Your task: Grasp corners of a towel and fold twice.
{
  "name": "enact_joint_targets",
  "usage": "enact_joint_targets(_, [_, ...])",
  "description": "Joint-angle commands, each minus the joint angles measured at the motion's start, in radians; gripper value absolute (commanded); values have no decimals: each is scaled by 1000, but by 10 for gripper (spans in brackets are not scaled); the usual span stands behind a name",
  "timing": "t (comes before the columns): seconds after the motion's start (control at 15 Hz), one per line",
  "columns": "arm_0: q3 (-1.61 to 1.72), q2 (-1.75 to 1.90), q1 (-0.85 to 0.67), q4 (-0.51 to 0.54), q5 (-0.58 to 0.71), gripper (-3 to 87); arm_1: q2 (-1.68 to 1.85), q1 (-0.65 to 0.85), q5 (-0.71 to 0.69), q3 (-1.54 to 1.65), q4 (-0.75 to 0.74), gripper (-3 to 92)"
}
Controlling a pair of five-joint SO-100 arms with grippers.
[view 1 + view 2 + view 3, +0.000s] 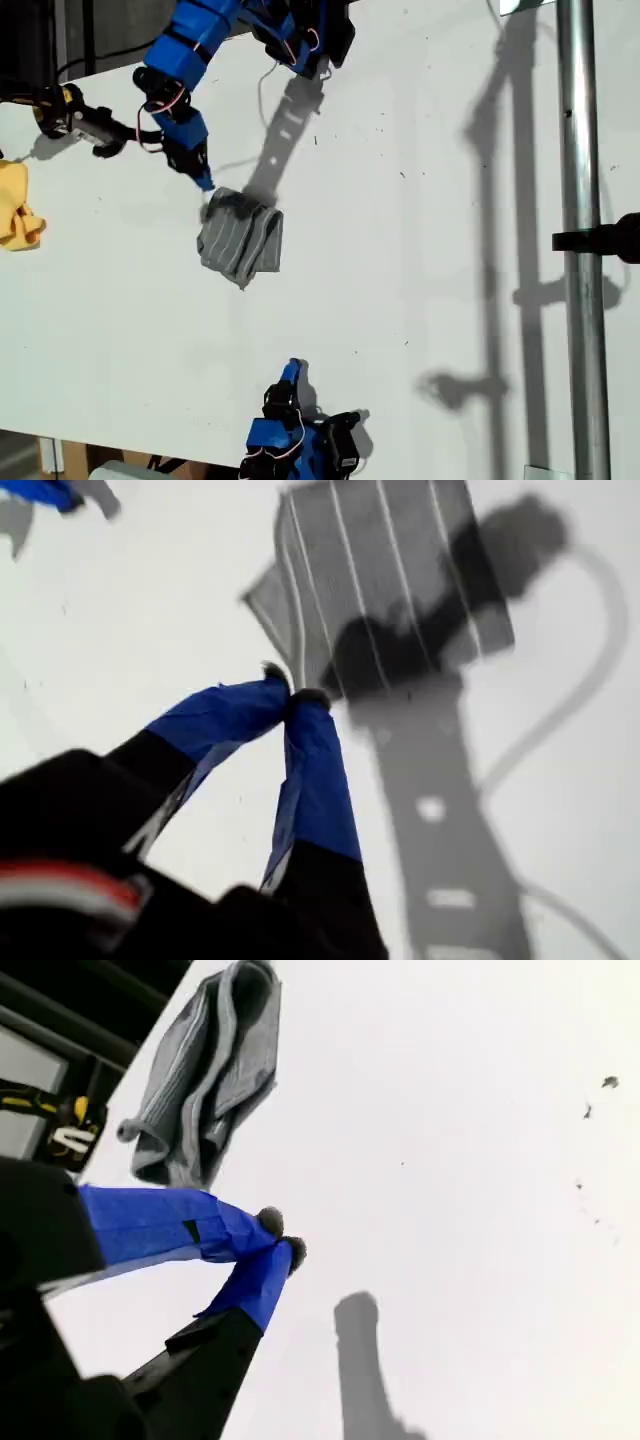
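The towel [241, 240], a soft, limp, folded bundle on the white desk [420, 300], lay by my first gripper [291, 696], both jaws pinched empty; any loose corner seemed the best hold

Wide bare white table [420, 300] across the exterior view's middle and right; open passage there; folded towel [241, 243] the lone lump mid-table, with an arm's blue gripper [203, 180] just beside its upper-left corner; yellow cloth [18, 208] at the exterior view's left edge, well apart; black-and-yellow clamp [75, 117] near the top-left; vertical metal pole [583, 240] barring the exterior view's right side.
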Motion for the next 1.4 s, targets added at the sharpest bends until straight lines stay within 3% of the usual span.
enact_joint_targets(0.0, [6, 6, 40, -35, 0, -23, 408, -49, 107, 368, 43, -2])
enact_joint_targets(0.07, [8, 6, 57, -52, 29, -22, 552, -87, 192, 554, 48, -2])
enact_joint_targets(0.27, [8, 6, 77, 20, -44, -18, 980, -225, 426, 973, 80, -2])
enact_joint_targets(0.4, [8, 6, 80, 92, -87, -18, 1213, -244, 472, 1100, 120, -2])
enact_joint_targets(0.53, [8, 5, 77, 101, 67, -18, 1272, -249, 604, 1173, 160, 5])
enact_joint_targets(0.6, [8, 5, 77, 101, 146, -18, 1272, -272, 706, 1183, 161, 83])
enact_joint_targets(0.67, [8, 5, 78, 101, 265, -18, 1273, -288, 730, 1177, 172, 172])
enact_joint_targets(0.73, [8, 5, 78, 98, 341, -18, 1275, -318, 624, 1170, 196, 173])
enact_joint_targets(0.93, [8, 5, 77, 100, 336, -19, 1275, -391, 612, 1170, 198, 172])
enact_joint_targets(1.33, [8, 5, 75, 100, 336, -19, 1275, -402, 611, 1170, 198, 172])
